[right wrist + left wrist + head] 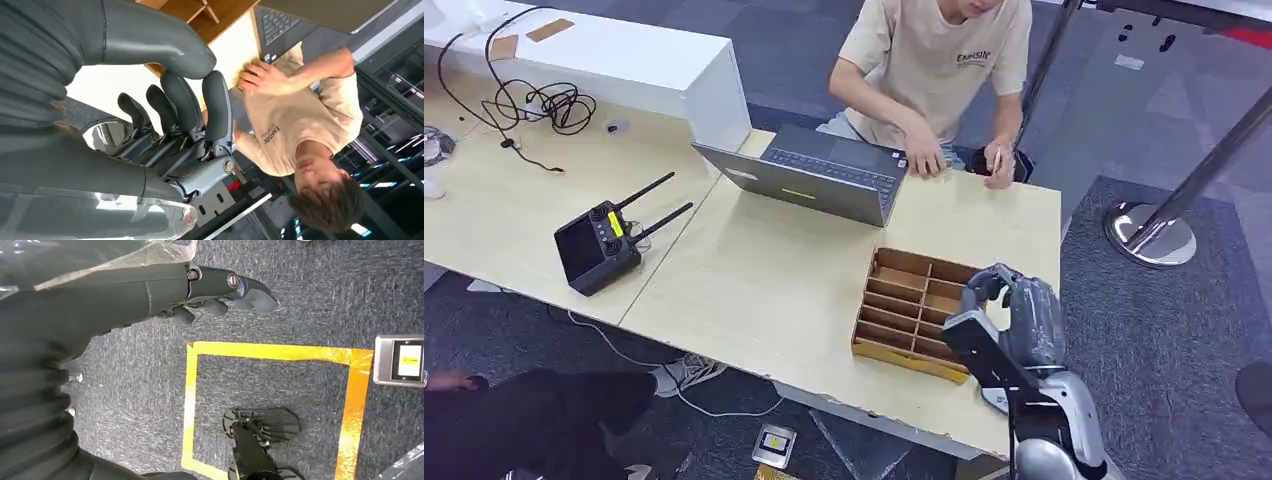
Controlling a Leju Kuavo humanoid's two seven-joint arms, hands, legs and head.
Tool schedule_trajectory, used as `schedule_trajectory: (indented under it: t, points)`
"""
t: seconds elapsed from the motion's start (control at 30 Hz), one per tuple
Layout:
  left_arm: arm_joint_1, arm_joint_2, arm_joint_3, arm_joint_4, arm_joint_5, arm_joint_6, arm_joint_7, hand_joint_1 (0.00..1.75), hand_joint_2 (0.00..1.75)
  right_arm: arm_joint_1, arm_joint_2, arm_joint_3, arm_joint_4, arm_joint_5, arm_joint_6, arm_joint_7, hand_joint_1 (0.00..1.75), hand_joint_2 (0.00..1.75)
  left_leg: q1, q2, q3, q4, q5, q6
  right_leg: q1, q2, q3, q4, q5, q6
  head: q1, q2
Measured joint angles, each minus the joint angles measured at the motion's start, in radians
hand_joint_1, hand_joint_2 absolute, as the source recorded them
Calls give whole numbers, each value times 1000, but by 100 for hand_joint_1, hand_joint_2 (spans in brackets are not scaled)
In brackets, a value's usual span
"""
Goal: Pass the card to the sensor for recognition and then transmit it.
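- Right hand (1022,312) nearest the head camera, raised over the near right part of the counter (764,280), fingers (216,102) curled inward with nothing between them; it overlaps the right edge of the wooden tray (914,312).
- Wooden tray: divided into slots, sits on the counter near its front edge. Visible slots look empty; the right-side compartments are hidden behind the hand, so can't tell what's in them.
- Card: can't make it out in any view, location unknown.
- Left hand (220,292) hangs over the carpet floor (310,290), fingers bent loosely, holding nothing.
- Floor under the left hand: yellow tape square (270,405) and, just outside it, a small grey device with a screen (400,360), cut off by the frame edge. Possibly the sensor, can't confirm. The same device (776,442) sits on the floor below the counter's front edge in the head view.
- Laptop (809,175) open at the far side of the counter, in front of a seated person (934,60) whose hands rest at the far counter edge.
- Black remote controller with two antennas (604,240) lies on the left counter, well apart from the tray.
- Cable bundle (544,100) far left, partly cut off.
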Motion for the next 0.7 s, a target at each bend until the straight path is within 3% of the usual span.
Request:
schedule_trajectory:
  t: [0.4, 0.53, 0.67, 0.7]
  points:
    - [0, 0, 0, 0, -3, -2, 0, 0, 175, 0, -2, 2, 13, 23, 3, 11, 134, 175, 0, 0, 0, 0, 0, 0, 0, 0, 0, 0, 0, 0, 0, 0]
    - [0, 0, 0, 0, -5, -3, 3, 0, 175, 0, -5, 6, 28, 73, 11, 38, 150, 175, 0, 0, 0, 0, 0, 0, 0, 0, 0, 0, 0, 0, 0, 0]
    - [-1, 0, 0, 0, -10, -3, 4, 0, 175, 0, -9, 14, 40, 84, 19, 44, 143, 175, 0, 0, 0, 0, 0, 0, 0, 0, 0, 0, 0, 0, 0, 0]
    - [-2, 0, 0, 0, -12, -4, 8, 0, 175, 0, -9, 16, 45, 84, 21, 45, 134, 175, 0, 0, 0, 0, 0, 0, 0, 0, 0, 0, 0, 0, 0, 0]
